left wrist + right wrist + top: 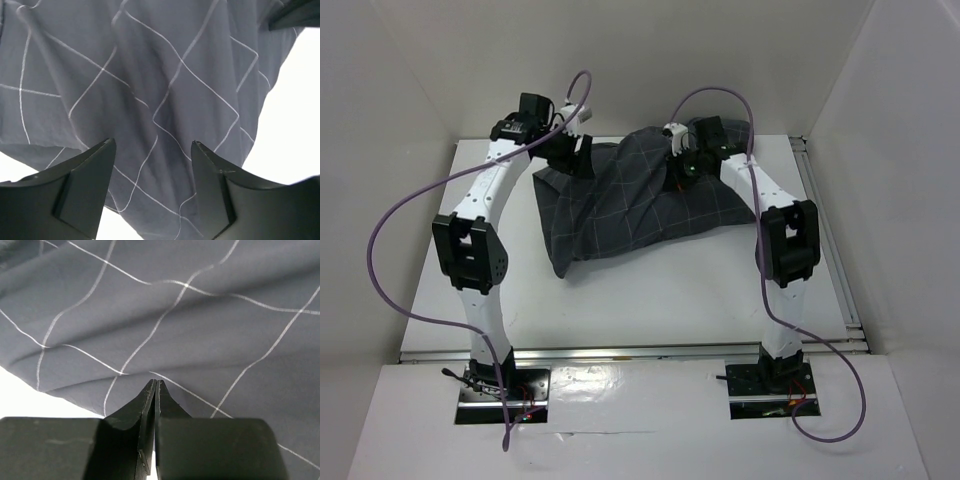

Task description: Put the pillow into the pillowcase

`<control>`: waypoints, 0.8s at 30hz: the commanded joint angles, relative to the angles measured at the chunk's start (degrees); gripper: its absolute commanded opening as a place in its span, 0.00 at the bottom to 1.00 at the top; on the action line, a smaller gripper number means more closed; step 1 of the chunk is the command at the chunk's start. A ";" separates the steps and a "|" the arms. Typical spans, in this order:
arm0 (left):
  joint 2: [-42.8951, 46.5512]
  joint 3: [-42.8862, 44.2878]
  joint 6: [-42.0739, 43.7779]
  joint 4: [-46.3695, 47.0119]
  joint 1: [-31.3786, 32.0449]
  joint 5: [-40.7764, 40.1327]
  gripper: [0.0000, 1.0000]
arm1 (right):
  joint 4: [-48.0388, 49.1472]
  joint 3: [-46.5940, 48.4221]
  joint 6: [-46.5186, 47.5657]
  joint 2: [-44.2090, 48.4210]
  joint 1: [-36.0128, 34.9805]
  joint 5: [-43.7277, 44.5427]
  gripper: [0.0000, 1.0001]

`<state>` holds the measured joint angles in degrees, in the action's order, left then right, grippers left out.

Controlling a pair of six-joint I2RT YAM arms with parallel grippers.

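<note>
Charcoal grid-checked cloth, the pillowcase (pixel 640 200), lay bunched at the far middle of the white table (pixel 640 300). It bulged as if the pillow were inside, though no white cushion showed in any view. The left gripper (pixel 152 147) hung with jaws well apart at the case's far left edge, gripping nothing. The right gripper (pixel 156 382) was pressed shut against the cloth near its middle; whether it pinched a fold was unclear. This looked like a finishing step, and the next move would call for a firm hold on the open end.
</note>
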<state>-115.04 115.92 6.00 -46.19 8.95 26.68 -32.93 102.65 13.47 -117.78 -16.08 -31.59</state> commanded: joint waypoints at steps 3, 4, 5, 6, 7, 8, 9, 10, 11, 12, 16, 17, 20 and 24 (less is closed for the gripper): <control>0.43 4.49 9.98 -4.95 3.69 4.87 0.81 | -3.98 -0.70 3.04 0.26 1.13 1.46 0.11; 1.13 3.01 11.74 -5.48 4.58 4.18 0.83 | -3.99 -2.70 3.57 1.31 1.66 -0.21 0.18; 3.66 1.26 14.71 -5.48 6.24 3.48 0.85 | -2.77 -4.20 4.19 2.89 3.05 -4.05 0.28; 5.25 -0.85 16.40 -4.70 6.95 2.95 0.87 | -1.02 -6.30 4.19 7.34 3.68 -5.39 0.32; 6.83 -5.22 18.24 -4.69 7.65 1.90 0.91 | 0.92 -11.54 5.32 10.08 3.68 -6.10 0.38; 8.59 -7.87 20.78 -4.08 8.36 0.84 0.96 | 2.85 -14.29 6.46 12.72 3.68 -6.11 0.52; 12.26 -10.42 22.29 -3.12 9.76 0.14 1.00 | 5.31 -16.41 9.78 15.10 3.68 -6.11 0.59; 13.87 -15.32 24.30 -3.11 10.47 -0.83 1.00 | 5.94 -18.34 11.56 19.04 3.68 -6.11 0.64; 15.45 -17.81 26.06 -2.42 11.34 -2.05 1.00 | 5.94 -21.24 13.31 20.47 3.68 -6.11 0.68; 18.51 -20.18 28.78 -1.10 13.09 -3.20 1.00 | 5.95 -22.13 17.16 22.40 3.68 -5.50 0.75; 24.24 -31.26 34.16 3.99 17.84 -9.52 1.00 | 7.07 -26.35 25.26 25.57 3.68 -2.78 0.78; 26.78 -35.98 34.17 9.05 18.99 -13.98 1.00 | 8.48 -28.80 26.15 26.27 3.68 -2.25 0.78; 29.08 -41.98 35.75 16.46 22.77 -20.42 1.00 | 14.54 -33.20 30.37 28.39 3.68 -0.32 0.80; 29.79 -47.45 36.80 25.95 24.62 -27.11 1.00 | 16.05 -36.91 35.91 28.40 3.68 1.35 0.80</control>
<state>-86.43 70.48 39.70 -31.53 33.32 7.44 -21.65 67.18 42.52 -89.65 -12.12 -32.14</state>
